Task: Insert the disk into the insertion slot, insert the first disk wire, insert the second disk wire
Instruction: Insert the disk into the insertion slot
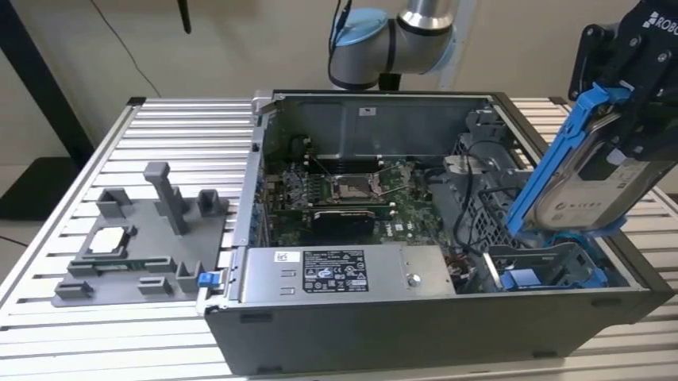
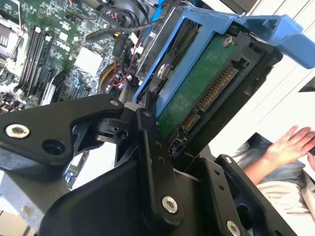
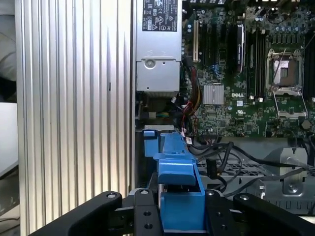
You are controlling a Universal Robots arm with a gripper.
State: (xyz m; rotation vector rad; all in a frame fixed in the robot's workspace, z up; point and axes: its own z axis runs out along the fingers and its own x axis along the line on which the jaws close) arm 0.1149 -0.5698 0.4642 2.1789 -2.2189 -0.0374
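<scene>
Blue-framed, the disk (image 1: 577, 198) is pinched between the jaws of the gripper (image 1: 620, 147) and held tilted just above the insertion slot (image 1: 545, 266), at the exterior view's near right.

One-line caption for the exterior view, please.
The gripper holds the blue-framed disk tilted over the insertion slot in the open computer case.
</scene>
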